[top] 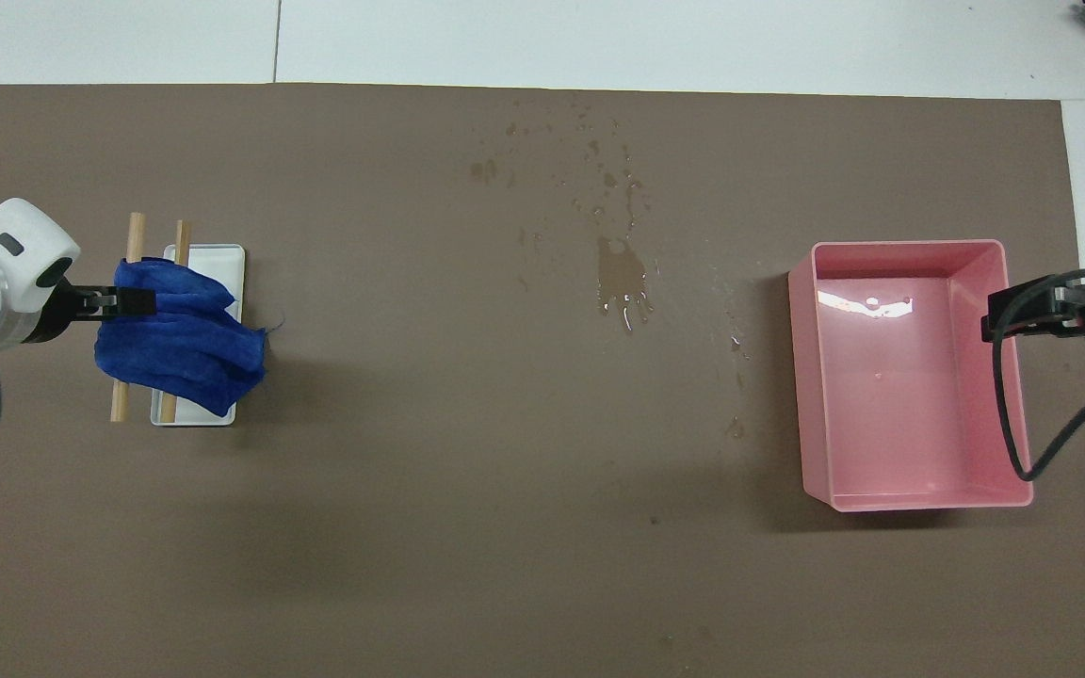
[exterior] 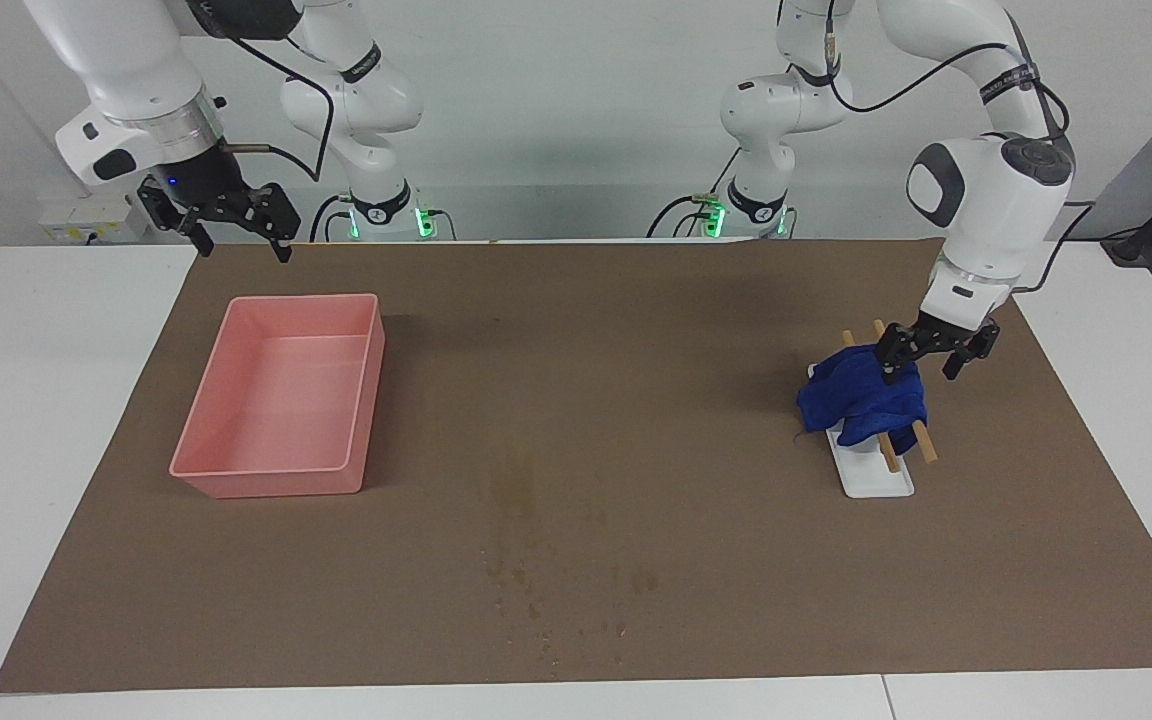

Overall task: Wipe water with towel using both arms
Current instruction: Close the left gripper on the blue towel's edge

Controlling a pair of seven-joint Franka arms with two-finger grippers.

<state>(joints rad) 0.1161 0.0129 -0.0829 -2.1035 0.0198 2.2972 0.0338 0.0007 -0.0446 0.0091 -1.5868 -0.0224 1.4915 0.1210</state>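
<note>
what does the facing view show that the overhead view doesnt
Only the facing view shows both arms' bases and upper links, and that the left gripper is open and down at the towel's edge, while the right gripper waits, open, raised near the pink tray's corner. Only the overhead view shows the water glistening as a clear puddle and the shine inside the tray. Both show the towel draped on the white rack, the brown mat and the spill.

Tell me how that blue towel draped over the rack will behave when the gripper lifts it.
The towel lies in lumpy folds over the rack's wooden sticks, so it is probably floppy and will sag from the left gripper. It looks light. A fold might snag a stick and tug the white rack.
</note>
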